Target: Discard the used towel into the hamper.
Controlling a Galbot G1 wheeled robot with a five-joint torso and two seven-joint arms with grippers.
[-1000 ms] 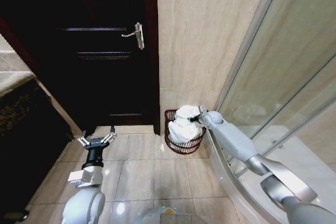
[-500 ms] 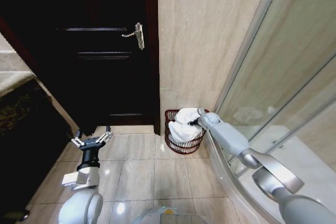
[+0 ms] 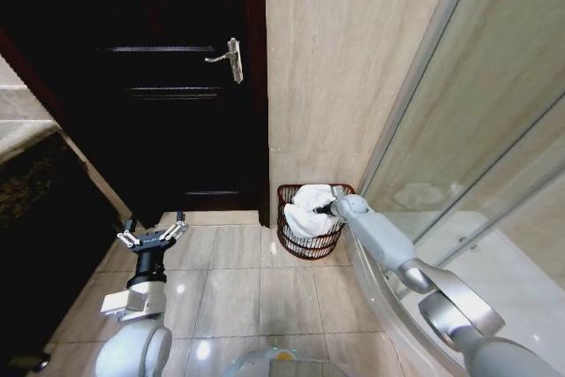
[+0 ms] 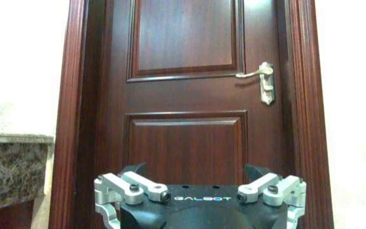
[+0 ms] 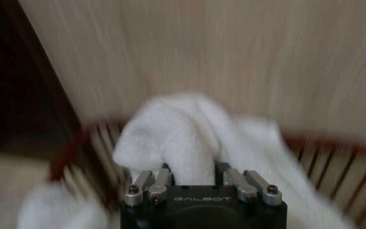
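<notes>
Task progress: the white crumpled terry towel already sits inside the small round reddish-brown open-weave hamper, bulging at the rim; by my reading the drop itself is nearly done and what is left is letting go and lifting the arm clear.

Hamper place: on the beige tiled floor, in the corner at about 12 o'clock from the robot, just beside the beige tiled wall and touching or nearly touching the curved glass shower screen at its 3 o'clock side. The dark wooden door with a silver lever handle stands at about 11 o'clock.

Towel place: heaped in the hamper's mouth, part of it draped toward the 9 o'clock rim; in the right wrist view a fold of towel rises straight up from between the fingers.

Right gripper: down at the hamper's 3 o'clock rim, releasing a fold of towel; the fingers stand partly open and are opening around the cloth.

Left gripper: idle at about 10 o'clock, low over the floor and well apart from the hamper, facing the door; its fingers are spread wide and hold nothing.

Risk, as a judgement: the towel rides high, so a quick lift could drag it back over the rim.
</notes>
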